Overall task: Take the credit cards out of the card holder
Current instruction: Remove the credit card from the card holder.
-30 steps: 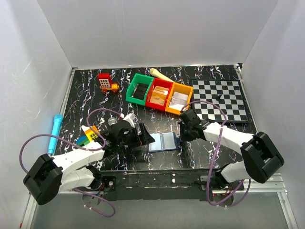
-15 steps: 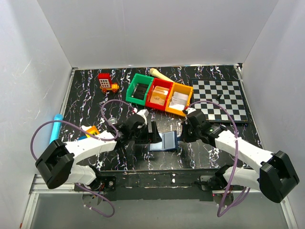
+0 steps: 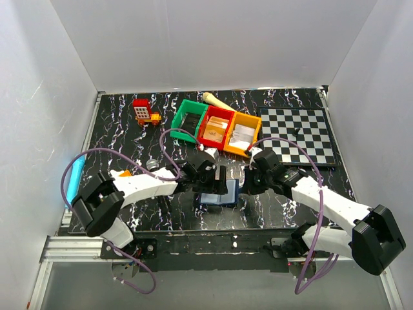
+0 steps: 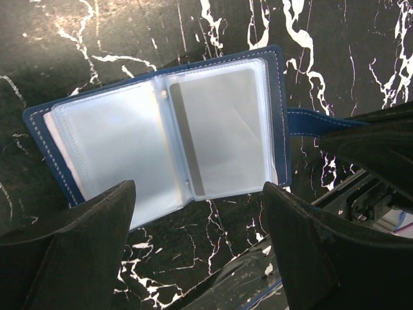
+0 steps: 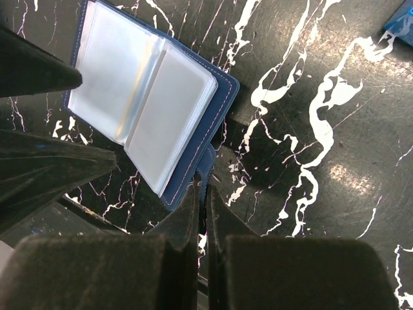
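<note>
One card holder [image 4: 193, 129] lay open, no cards out. The left gripper [image 4: 197, 194] hung wide-jawed over it. The right gripper [image 5: 201, 197], jaws closed, pinched its strap [image 5: 205, 166].

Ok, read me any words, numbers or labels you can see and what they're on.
No text is readable.
On the card holder: clear sleeves, only blank faces.
In the orange bin: marks too small to read.
On the red toy: grid panel too small to read.
</note>
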Tool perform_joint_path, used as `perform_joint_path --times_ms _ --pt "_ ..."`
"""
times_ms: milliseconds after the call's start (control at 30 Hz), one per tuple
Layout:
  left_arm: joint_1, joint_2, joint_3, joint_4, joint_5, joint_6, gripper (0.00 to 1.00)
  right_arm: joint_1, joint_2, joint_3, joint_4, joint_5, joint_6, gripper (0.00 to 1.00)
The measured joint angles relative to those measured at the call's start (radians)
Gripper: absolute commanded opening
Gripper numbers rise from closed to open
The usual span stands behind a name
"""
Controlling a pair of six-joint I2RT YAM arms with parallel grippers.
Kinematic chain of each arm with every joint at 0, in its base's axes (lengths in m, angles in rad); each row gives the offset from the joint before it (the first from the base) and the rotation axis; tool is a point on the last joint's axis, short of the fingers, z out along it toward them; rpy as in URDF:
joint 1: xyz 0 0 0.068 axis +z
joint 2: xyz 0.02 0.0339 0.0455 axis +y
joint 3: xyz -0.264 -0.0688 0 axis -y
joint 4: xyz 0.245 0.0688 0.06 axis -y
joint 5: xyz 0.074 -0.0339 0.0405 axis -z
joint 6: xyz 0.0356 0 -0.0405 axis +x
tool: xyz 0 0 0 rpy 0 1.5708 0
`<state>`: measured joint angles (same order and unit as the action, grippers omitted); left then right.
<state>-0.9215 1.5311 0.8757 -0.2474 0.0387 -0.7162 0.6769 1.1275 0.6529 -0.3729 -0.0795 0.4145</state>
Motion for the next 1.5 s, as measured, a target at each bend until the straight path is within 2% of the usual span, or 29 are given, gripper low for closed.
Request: perform_joint_path --times_ms 400,667,1500 --pt "-0.037 0.101 0.074 -0.04 -0.021 0.042 0.78 0.0 0.0 0.034 -0.024 -0.023 -0.017 0.01" --pt "-0.047 0.109 0.091 -0.045 -0.037 0.051 0.81 0.0 0.001 0.045 -0.029 -0.034 -0.026 0.01" --pt "-0.074 0.13 0.107 -0.06 -0.056 0.063 0.8 0.0 0.014 0.055 -0.042 -0.055 -0.028 0.01"
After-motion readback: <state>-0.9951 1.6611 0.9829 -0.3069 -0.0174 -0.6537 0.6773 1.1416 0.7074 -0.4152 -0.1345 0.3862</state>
